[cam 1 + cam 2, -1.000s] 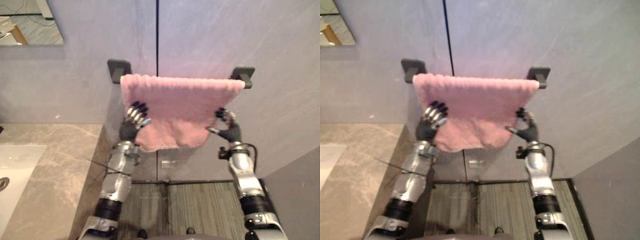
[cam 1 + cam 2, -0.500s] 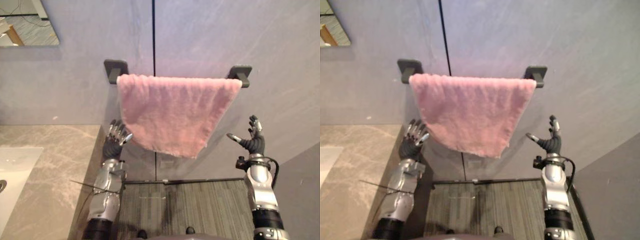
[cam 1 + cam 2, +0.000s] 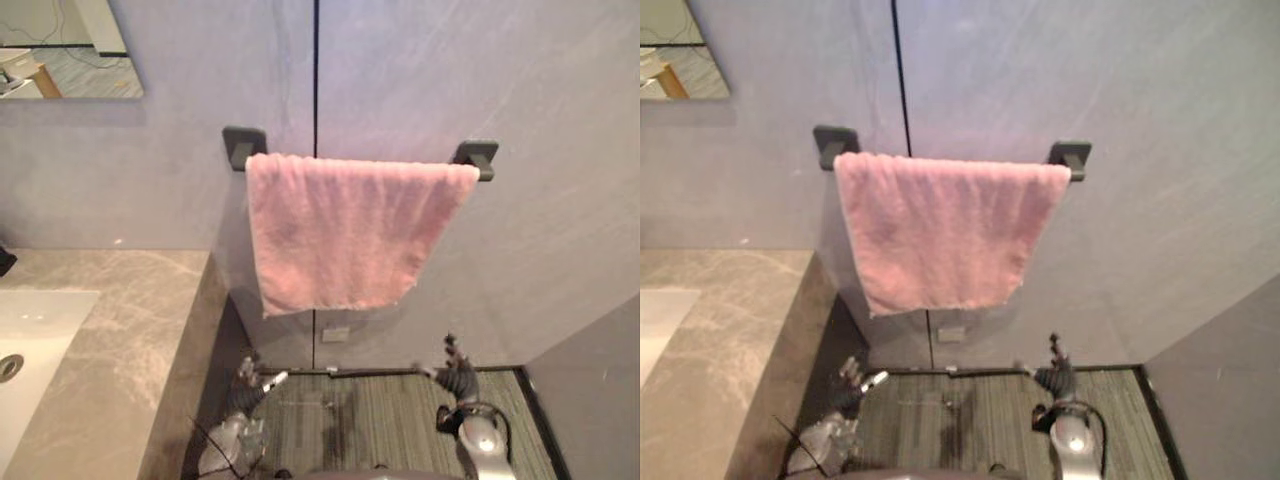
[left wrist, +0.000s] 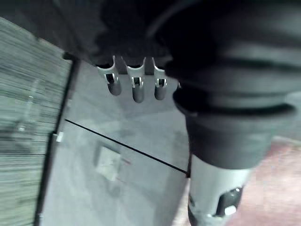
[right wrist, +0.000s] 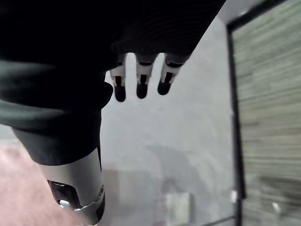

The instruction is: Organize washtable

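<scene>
A pink towel point(image 3: 345, 232) hangs over a dark wall rail point(image 3: 470, 157) between two black brackets, its lower edge slightly slanted. Both hands are lowered below it. My left hand point(image 3: 247, 386) is open with relaxed fingers point(image 4: 134, 87) and holds nothing. My right hand point(image 3: 457, 376) is open too, its fingers point(image 5: 141, 80) straight and its thumb apart. A strip of the pink towel point(image 5: 19, 188) shows past the right thumb.
A marble washtable top point(image 3: 110, 340) with a white sink point(image 3: 30, 330) lies at the left. A mirror point(image 3: 60, 60) hangs at the upper left. A small wall socket point(image 3: 336, 333) sits under the towel. Striped grey floor point(image 3: 380, 420) lies below, and a grey wall edge point(image 3: 590, 400) stands at the right.
Both hands have let go of the towel and dropped from its lower corners down toward the floor. The towel now hangs free on the rail. The view has shifted slightly.
</scene>
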`<state>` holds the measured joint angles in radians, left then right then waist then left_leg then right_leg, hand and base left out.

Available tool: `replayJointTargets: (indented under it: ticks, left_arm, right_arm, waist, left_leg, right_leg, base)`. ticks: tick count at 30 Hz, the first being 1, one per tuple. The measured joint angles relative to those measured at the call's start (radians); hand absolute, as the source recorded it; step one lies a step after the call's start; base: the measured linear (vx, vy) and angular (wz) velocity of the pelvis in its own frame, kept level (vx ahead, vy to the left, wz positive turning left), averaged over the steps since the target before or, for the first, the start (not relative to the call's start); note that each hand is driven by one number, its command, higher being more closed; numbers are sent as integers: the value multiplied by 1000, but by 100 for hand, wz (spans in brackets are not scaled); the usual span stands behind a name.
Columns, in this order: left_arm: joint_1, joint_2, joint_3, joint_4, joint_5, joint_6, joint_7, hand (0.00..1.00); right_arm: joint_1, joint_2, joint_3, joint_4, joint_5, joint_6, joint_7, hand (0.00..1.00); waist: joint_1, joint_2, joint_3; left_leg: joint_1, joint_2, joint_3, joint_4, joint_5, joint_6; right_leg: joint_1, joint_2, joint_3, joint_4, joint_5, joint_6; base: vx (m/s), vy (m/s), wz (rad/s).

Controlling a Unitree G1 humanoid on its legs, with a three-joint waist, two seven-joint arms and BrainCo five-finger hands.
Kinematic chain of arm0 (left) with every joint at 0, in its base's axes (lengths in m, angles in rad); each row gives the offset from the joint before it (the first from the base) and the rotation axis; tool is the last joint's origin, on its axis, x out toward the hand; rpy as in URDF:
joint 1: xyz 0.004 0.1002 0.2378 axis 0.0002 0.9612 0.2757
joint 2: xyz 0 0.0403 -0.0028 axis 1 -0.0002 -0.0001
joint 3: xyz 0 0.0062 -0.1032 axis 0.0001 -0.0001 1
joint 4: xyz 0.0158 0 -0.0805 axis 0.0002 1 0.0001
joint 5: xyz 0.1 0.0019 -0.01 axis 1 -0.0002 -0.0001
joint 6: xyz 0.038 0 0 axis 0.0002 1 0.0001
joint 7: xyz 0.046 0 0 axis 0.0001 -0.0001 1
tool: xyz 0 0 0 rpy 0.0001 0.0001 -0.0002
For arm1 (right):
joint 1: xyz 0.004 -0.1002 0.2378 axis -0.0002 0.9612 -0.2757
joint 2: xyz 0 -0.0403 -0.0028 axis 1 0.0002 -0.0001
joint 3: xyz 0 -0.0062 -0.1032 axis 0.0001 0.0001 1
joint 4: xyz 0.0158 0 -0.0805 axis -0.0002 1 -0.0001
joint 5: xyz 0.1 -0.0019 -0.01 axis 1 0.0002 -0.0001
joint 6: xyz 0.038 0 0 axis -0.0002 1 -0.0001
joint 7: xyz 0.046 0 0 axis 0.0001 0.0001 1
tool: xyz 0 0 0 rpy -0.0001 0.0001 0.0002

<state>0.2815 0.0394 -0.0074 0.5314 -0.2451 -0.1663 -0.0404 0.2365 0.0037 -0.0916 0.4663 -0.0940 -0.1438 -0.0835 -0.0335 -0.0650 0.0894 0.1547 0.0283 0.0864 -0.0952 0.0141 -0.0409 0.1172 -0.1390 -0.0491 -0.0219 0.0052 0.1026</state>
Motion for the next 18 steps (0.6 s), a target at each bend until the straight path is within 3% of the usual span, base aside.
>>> replayJointTargets:
  ticks: [10,14,16,18]
  left_arm:
    - [0,-11,40,205,135,5,63,0]
    - [-18,-8,61,260,161,6,87,0]
    - [-37,-7,66,274,171,6,89,0]
    - [-62,3,74,283,181,10,92,0]
  right_arm:
    - [49,8,12,216,-5,17,-5,0]
    - [31,3,11,265,8,17,-11,0]
    - [8,2,13,297,9,22,-25,0]
    - [-18,6,22,323,6,40,-32,0]
  waist:
    - [13,30,-9]
    - [25,22,-7]
    - [44,25,6]
    - [55,8,17]
  left_leg:
    - [15,8,14,-6,-2,-3]
    - [27,8,21,-6,-5,-5]
    - [26,8,30,-6,-9,-2]
    - [-18,12,35,34,-23,-6]
  right_leg:
    - [17,7,9,-1,-2,0]
    - [18,10,16,3,-6,3]
    - [2,11,23,35,-26,2]
    - [-80,4,29,158,-76,1]
  base:
    - [-24,-12,-3]
    - [-25,-7,-5]
    - [-31,-8,-9]
    - [-33,-24,3]
